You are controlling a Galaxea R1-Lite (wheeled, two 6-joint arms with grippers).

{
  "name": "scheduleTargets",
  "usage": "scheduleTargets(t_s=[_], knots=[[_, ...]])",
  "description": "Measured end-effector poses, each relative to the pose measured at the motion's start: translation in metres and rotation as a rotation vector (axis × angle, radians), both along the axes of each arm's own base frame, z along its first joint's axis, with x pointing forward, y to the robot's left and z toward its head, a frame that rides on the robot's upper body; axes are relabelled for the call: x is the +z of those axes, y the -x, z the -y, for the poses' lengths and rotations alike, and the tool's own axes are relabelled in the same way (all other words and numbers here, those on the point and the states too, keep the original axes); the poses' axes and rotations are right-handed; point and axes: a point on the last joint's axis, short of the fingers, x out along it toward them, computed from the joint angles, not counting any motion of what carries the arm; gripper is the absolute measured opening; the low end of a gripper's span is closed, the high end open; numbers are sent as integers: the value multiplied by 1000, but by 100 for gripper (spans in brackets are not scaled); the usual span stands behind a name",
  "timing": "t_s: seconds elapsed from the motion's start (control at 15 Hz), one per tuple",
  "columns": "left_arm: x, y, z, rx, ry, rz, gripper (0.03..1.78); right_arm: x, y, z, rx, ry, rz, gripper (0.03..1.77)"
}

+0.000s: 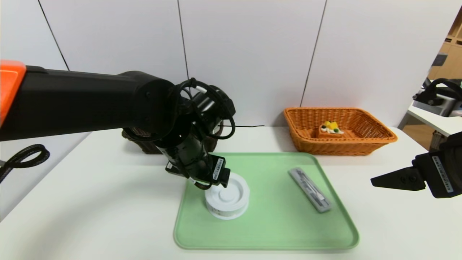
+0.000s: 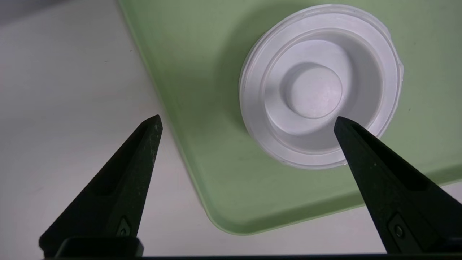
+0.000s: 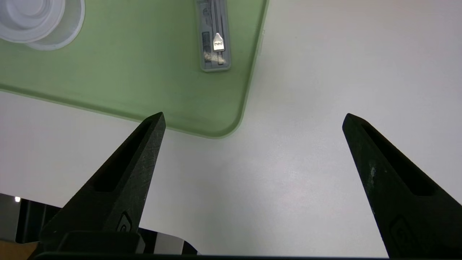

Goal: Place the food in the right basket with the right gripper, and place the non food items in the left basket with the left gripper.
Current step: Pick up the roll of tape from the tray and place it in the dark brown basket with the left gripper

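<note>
Left end effector (image 2: 247, 121) angled down over white container (image 1: 227, 196), prongs spread, right end effector (image 3: 252, 119) spread, hovering beside tray (image 1: 267, 231)

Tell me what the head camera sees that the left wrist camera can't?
Only the head view shows the orange wicker basket holding a toy cake, the grey flat case, and the open right gripper waiting beside the tray. Only the left wrist view shows the open left gripper's fingertips. Both show the white round plastic container on the green plastic tray.
</note>
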Motion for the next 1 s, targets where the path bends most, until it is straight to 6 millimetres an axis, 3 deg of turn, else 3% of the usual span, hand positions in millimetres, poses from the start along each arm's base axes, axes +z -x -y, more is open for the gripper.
scheduleTargets(t_s=[1.0], knots=[[-29,-30,8,63,-96,-51,169,-3,2,0,5,0,-13,169]])
